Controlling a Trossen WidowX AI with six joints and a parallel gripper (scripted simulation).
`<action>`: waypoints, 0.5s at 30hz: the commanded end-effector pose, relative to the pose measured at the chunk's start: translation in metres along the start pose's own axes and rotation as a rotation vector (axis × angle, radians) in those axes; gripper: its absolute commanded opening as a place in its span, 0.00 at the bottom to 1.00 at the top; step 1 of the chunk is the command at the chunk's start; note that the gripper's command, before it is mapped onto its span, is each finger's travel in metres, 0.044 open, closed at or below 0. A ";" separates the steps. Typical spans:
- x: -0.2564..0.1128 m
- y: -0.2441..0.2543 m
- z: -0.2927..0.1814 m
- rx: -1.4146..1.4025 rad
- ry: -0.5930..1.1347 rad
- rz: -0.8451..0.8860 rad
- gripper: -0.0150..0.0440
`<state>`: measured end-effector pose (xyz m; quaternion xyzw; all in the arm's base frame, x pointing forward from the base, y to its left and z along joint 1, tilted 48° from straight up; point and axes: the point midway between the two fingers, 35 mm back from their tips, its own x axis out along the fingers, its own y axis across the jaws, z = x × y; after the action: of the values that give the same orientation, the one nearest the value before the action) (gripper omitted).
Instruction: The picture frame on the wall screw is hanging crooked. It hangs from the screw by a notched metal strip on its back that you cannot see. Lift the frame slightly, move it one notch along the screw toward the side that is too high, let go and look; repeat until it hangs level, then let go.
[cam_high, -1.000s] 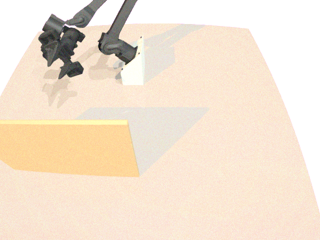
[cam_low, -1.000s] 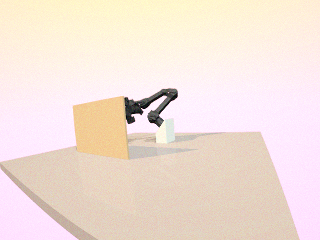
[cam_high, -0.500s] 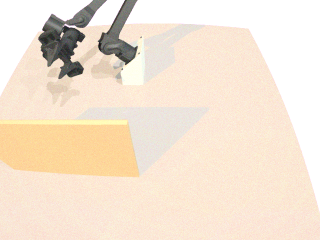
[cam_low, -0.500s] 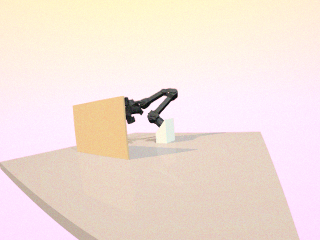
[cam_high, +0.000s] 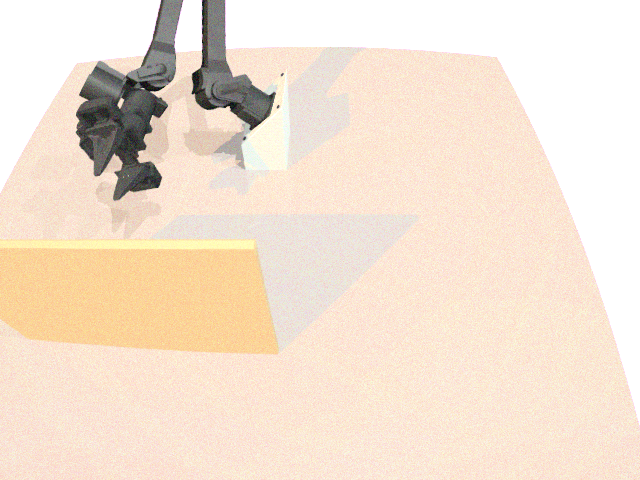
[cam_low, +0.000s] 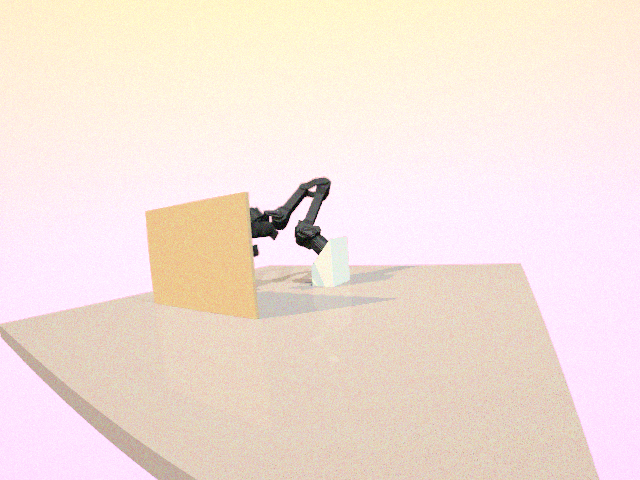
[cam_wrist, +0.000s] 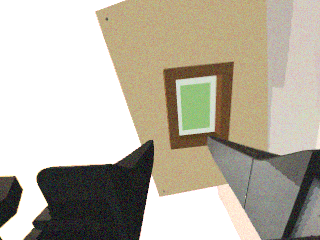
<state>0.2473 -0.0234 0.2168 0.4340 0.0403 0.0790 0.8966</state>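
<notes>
The picture frame (cam_wrist: 169, 110), brown with a white mat and green picture, hangs on the tan wall board (cam_wrist: 135, 50) (cam_high: 129, 294) (cam_low: 199, 253) in the wrist view, which is turned sideways with the board's top at image left. The frame is crooked: its end towards image bottom is nearer the board's top edge, so it is higher. The board hides it in the top and exterior views. My gripper (cam_wrist: 180, 140) (cam_high: 107, 186) is open and empty. In the wrist view one fingertip is beside the frame and the other overlaps its border; contact cannot be told. The screw and notched strip are hidden.
The board stands upright on the tabletop (cam_high: 439, 361) (cam_low: 387, 372), between the top and exterior views and my gripper. The arm's white wedge-shaped base (cam_high: 276, 149) (cam_low: 338, 263) stands behind the board, to its right in the top view. Small dark dots mark the board's top corners.
</notes>
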 end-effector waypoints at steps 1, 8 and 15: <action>0.006 -0.004 -0.002 -0.021 -0.008 -0.001 0.69; 0.008 -0.003 0.002 -0.021 -0.008 -0.001 0.69; 0.009 -0.003 0.003 -0.021 -0.008 -0.001 0.69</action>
<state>0.2550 -0.0248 0.2138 0.4277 0.0393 0.0778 0.8997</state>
